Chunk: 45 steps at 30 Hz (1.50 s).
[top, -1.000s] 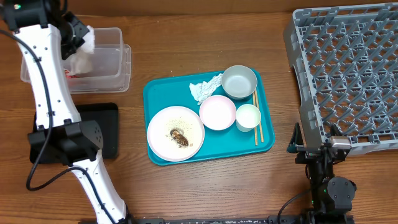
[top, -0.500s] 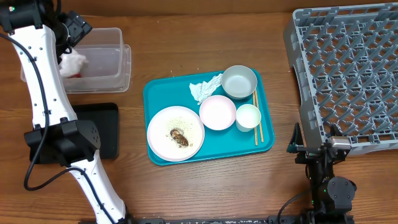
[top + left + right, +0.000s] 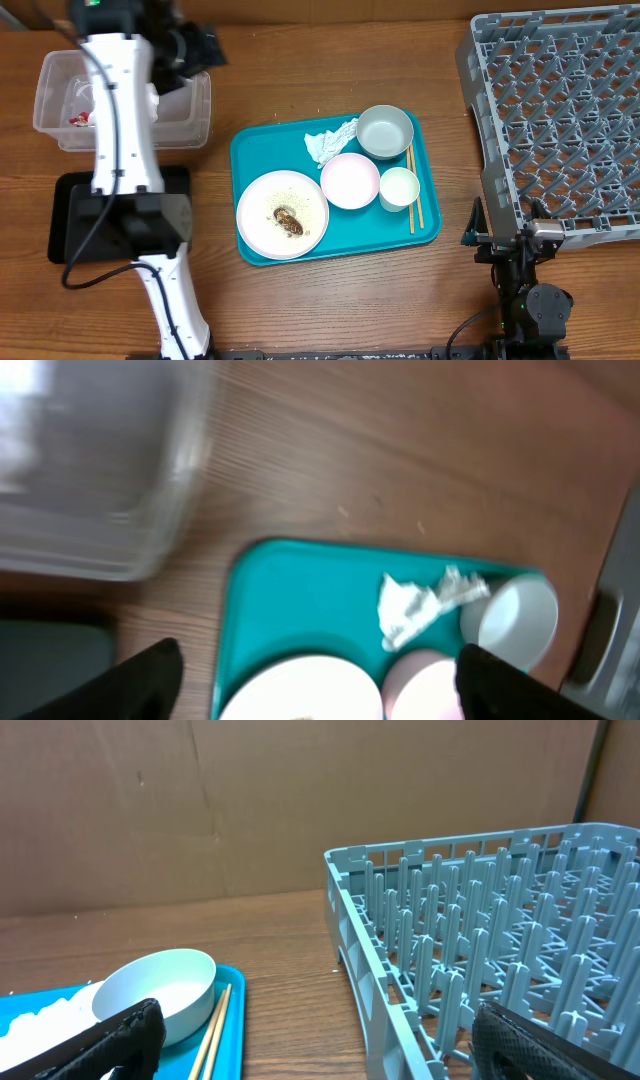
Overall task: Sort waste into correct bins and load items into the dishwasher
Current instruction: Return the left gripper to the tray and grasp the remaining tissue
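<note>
waste status: one crumpled napkin [image 3: 328,141] lies on the teal tray [image 3: 250,150], touching the grey-green bowl [image 3: 385,131]. it is not yet binned. brown food scraps [image 3: 288,221] sit on the plate [image 3: 262,195], also not yet cleared. the clear tub [image 3: 186,118] already holds white and red waste [image 3: 78,112]. the black tray [image 3: 68,216] shows nothing on the part not covered by the arm.

dish status: the plate, pinkish bowl [image 3: 350,181], grey-green bowl, cup [image 3: 399,188] and chopsticks [image 3: 412,192] are all on the teal tray. the dish rack [image 3: 560,120] holds nothing. judgement: sorting is partly done; loading has not begun.

grippers: the left gripper [image 3: 318,655] is over the right end of the clear tub, jaws spread wide, nothing between them. the right gripper [image 3: 315,1030] is held well above the table just in front of the rack's near corner, jaws fully apart, also empty.

view differences:
- overhead: the only view that shows the tub's contents, the black tray, the scraps on the plate and the whole rack.
- left wrist: blurred. it gives the tub only as a smear at upper left, but it confirms the gap between the jaws is clear and shows the napkin and grey-green bowl ahead.
- right wrist: a low side view. it shows the rack's upright pegs standing bare and the rim of the grey-green bowl beside the chopsticks. the plate is out of its frame.
</note>
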{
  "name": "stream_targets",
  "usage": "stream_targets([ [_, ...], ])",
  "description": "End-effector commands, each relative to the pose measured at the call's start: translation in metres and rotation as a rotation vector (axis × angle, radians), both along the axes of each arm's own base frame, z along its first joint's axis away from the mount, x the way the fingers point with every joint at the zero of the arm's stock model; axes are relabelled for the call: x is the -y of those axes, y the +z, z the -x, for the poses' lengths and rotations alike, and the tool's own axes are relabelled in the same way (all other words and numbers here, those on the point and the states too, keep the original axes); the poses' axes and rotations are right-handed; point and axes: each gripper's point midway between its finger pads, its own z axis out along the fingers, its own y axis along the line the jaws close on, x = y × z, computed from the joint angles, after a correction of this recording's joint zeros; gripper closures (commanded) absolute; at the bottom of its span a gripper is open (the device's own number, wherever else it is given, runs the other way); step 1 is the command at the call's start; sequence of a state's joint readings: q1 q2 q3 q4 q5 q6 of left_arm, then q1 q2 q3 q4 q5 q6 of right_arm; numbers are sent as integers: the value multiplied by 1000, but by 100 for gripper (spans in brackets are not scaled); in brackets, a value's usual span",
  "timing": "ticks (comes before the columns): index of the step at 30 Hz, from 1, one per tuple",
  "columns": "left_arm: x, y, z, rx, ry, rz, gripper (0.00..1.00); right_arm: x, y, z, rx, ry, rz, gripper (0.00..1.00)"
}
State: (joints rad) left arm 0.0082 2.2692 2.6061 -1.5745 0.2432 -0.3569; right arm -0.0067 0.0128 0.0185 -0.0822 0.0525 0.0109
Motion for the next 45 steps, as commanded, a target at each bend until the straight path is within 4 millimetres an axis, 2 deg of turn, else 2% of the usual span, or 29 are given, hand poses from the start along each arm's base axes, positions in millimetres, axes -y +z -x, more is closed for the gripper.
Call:
stream_targets([
  [1, 43, -12, 8, -16, -139, -68, 23, 2, -2, 0, 4, -8, 3, 0],
  [2, 52, -19, 9, -22, -159, -98, 30, 2, -2, 0, 4, -8, 3, 0],
  [3, 61, -28, 9, -30, -180, -125, 33, 2, -2, 0, 4, -8, 3, 0],
  [9, 115, -83, 20, -84, -286, -175, 36, 2, -2, 0, 4, -8, 3, 0],
  [13, 148, -116, 31, -110, -339, -139, 37, 2, -2, 0, 4, -8, 3, 0],
  [14, 156, -123, 34, -114, -354, -126, 40, 2, -2, 0, 4, -8, 3, 0],
  [16, 169, -135, 40, -126, -361, -110, 46, 2, -2, 0, 4, -8, 3, 0],
  [19, 181, -151, 47, -137, -353, -108, 48, 2, -2, 0, 4, -8, 3, 0],
  [24, 191, -170, 51, -132, -355, -117, 52, 2, -2, 0, 4, -8, 3, 0],
  [28, 182, -187, 51, -132, -272, -178, 53, 2, -2, 0, 4, -8, 3, 0],
  [36, 174, -204, 51, -124, -261, -217, 54, 2, -2, 0, 4, -8, 3, 0],
  [37, 173, -204, 50, -119, -259, -223, 56, 2, -2, 0, 4, -8, 3, 0],
  [40, 172, -204, 47, -105, -253, -236, 75, 2, -2, 0, 4, -8, 3, 0],
  [43, 172, -204, 47, -104, -253, -236, 85, 2, -2, 0, 4, -8, 3, 0],
  [45, 172, -204, 47, -104, -253, -236, 87, 2, -2, 0, 4, -8, 3, 0],
])
